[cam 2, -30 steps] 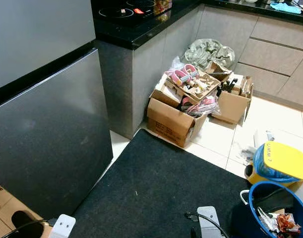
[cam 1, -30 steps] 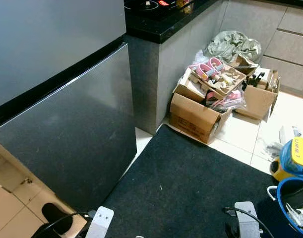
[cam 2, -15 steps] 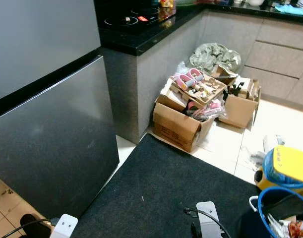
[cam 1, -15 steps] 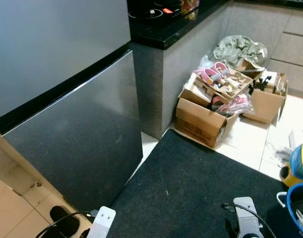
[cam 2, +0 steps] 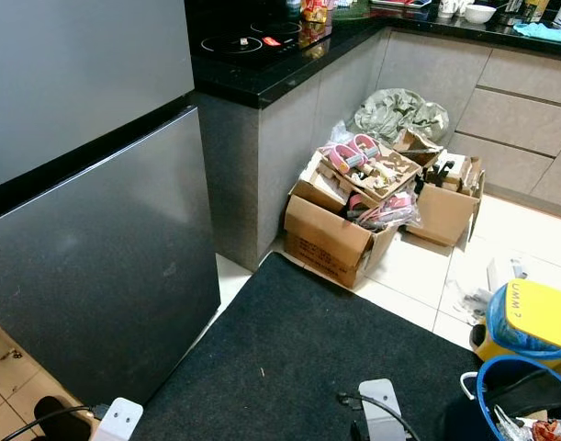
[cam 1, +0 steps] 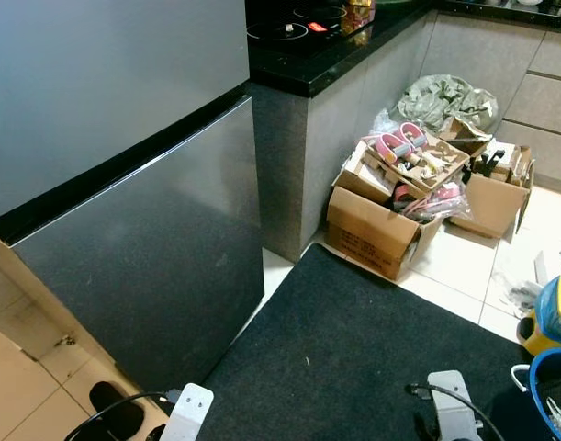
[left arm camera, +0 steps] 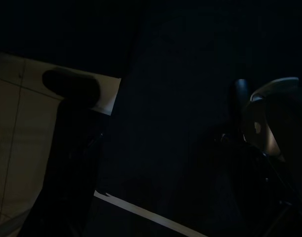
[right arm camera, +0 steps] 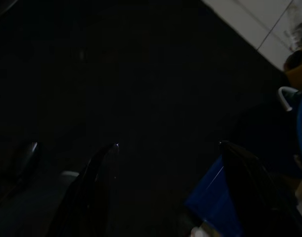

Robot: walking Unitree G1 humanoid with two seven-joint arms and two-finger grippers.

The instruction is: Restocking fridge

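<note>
The tall grey steel fridge (cam 1: 124,184) stands shut at the left, beside the black-topped counter (cam 1: 326,46). A dark floor mat (cam 1: 353,358) lies before it. Right hand (right arm camera: 165,197), fingers spread apart, hangs over the mat; the left hand's (left arm camera: 66,163) grip cannot be told.

**Open mat before a shut fridge, clutter to the right**

The fridge (cam 1: 124,211) stands with both doors shut, a dark seam between them; its grey front is bare. Just right of the fridge, the black-topped counter (cam 1: 326,101) juts forward as a solid wall. Below the fridge front, the dark mat (cam 2: 298,358) lies free of things. Right of the fridge, past the counter, open cardboard boxes (cam 1: 390,207) crowd the tile floor. Further right, at the mat's edge, sit a blue bucket (cam 2: 523,404) and a yellow-lidded container (cam 2: 528,317).
</note>
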